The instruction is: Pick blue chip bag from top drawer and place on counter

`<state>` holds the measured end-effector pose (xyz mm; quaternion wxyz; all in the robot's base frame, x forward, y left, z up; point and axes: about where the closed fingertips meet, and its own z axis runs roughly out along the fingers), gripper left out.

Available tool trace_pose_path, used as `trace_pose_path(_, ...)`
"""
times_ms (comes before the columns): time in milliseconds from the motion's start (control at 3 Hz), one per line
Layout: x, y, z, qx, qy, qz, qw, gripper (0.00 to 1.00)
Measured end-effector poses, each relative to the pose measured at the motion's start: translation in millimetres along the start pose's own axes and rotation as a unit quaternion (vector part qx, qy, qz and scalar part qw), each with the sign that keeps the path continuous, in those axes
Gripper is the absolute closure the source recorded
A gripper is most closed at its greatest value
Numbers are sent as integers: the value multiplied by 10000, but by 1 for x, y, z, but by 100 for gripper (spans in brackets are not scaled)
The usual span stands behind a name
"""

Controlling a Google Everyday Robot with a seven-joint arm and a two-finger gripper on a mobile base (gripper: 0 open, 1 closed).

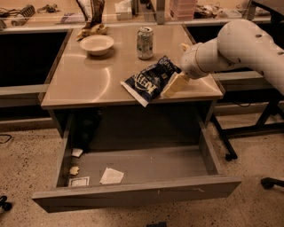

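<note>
The blue chip bag (151, 81) lies flat on the beige counter (84, 82) near its front edge, one corner slightly over the edge. My gripper (176, 67) is at the bag's right end, low over the counter. Its cream fingers (174, 85) are spread apart, with the bag's top corner between them but not clamped. The white arm comes in from the right. The top drawer (133, 196) stands pulled out below the counter and holds only scraps.
A white bowl (96, 43), a soda can (144, 43) and a brown striped bag (91, 13) stand at the counter's back. The drawer holds white paper (111, 176), a card (80, 181) and a dark object (86, 131). A chair base (270, 181) is at the right.
</note>
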<state>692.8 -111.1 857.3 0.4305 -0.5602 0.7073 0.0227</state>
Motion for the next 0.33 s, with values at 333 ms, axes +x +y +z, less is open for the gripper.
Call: trace_pose_path(333, 0, 0, 0, 0, 0, 0, 10000, 0)
